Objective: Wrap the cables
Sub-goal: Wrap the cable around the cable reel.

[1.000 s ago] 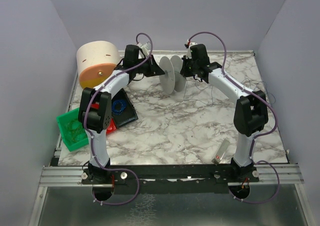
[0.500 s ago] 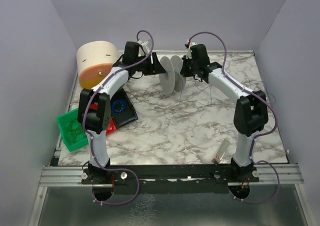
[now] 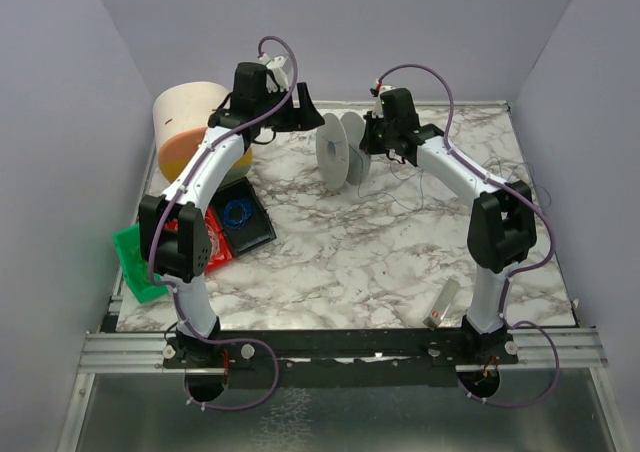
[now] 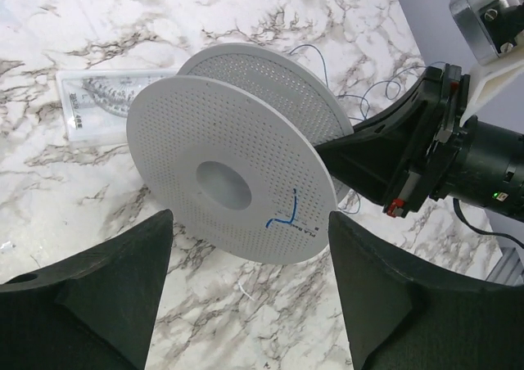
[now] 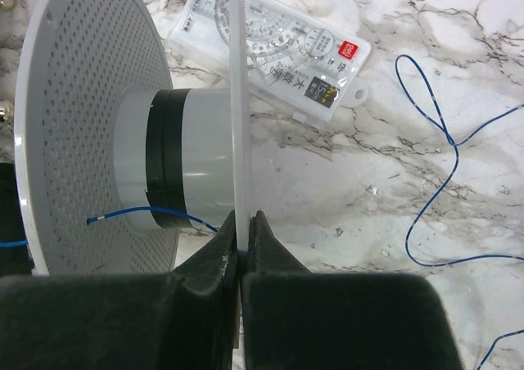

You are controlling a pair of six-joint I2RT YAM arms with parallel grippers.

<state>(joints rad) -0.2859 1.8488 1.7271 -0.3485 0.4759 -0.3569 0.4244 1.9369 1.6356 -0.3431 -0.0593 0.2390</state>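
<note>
Over the last second the left gripper (image 3: 306,118) has been drawn back from the spool (image 3: 340,150) and lifted to its far-left side. Its jaws, nearly closed before, have been spread wide. In the left wrist view nothing is seen between the two black fingers (image 4: 106,296), and the spool's left flange is faced across a gap. The spool itself has hardly shifted and is left standing on edge. Nearest on the table (image 3: 330,272), a small clear object (image 3: 444,303) is seen by the right arm's base, with a green bin (image 3: 130,267) and a black tray (image 3: 255,227) at the left. Farther in, the cable (image 5: 446,182), a very thin blue-grey wire, is spread in loose waves on the marble to the right of the spool, well apart from the left gripper. One end is led onto the hub (image 5: 176,153) between the flanges, where almost no winding can be made out. Beyond that, the right gripper (image 5: 243,223) is clamped on the rim of the spool's right flange, its fingers pressed together on the thin plate. A flat clear case of drawing instruments (image 5: 274,47) lies just beside the spool, and a cream roll (image 3: 195,112) stands at the far left. The release is judged to mean that the spool is now steadied by the right arm alone and the left hand is freed to fetch the loose wire. The wrapping seems barely begun.
</note>
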